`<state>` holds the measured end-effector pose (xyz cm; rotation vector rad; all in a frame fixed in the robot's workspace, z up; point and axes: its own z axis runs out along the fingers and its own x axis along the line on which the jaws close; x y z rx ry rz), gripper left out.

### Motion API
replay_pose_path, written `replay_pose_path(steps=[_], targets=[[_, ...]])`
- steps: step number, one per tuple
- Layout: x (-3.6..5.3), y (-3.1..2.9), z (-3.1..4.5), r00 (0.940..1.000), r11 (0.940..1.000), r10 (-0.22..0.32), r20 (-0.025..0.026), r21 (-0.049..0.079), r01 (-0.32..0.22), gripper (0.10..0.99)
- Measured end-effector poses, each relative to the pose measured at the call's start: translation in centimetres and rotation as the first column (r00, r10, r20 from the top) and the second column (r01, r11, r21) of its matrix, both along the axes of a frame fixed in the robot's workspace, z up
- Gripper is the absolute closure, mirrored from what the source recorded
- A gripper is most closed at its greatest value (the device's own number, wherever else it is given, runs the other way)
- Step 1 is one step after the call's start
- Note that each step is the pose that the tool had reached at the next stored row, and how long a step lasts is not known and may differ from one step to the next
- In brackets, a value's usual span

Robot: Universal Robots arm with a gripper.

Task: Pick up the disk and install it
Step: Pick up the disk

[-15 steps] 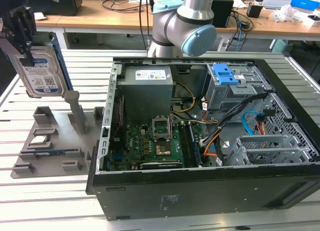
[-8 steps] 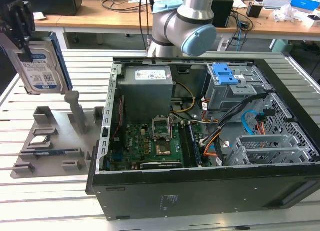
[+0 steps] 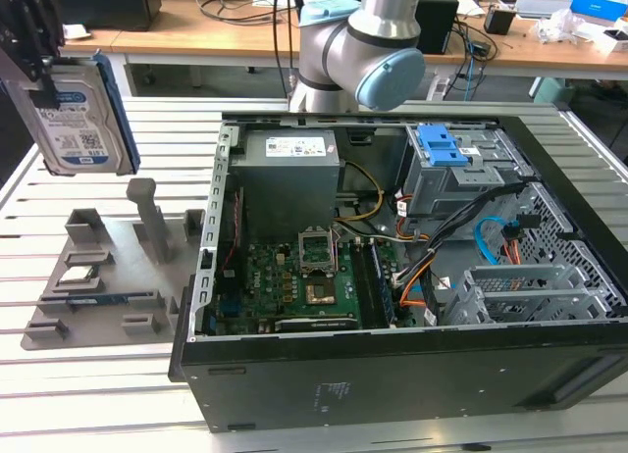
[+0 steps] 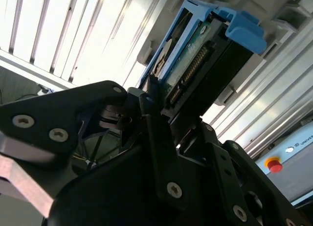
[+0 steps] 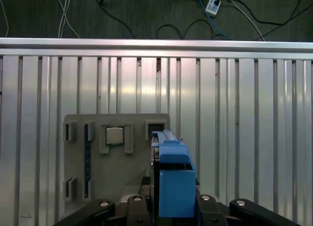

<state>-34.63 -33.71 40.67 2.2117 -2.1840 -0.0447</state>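
Slatted metal bench (image 3: 78, 414) carrying an open computer case (image 3: 392, 384) along its edge on the exterior view's right. Just beside the case, towards the edge on the exterior view's left, lies a grey fixture tray (image 3: 103, 276). Robot arm (image 3: 378, 51) standing behind the case at the bench's far edge. The disk (image 3: 83, 110), silver in a blue carrier, hangs upright in the air above the tray, near the bench's far corner on the exterior view's left, touching neither tray nor case. Gripper (image 4: 168, 102), fingers pinching the disk between them. Small square processor chip (image 5: 114, 135) seated in the tray.
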Motion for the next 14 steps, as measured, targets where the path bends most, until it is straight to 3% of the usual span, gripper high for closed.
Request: replay_pose_path(steps=[11, 14], targets=[[0.1, 0.15, 2.49, 1.0, 1.0, 0.0, 0.0, 0.0, 0.0, 0.722], [0.15, 0.22, 3.54, 1.0, 1.0, 0.0, 0.0001, 0.0, 0.0, 0.722]])
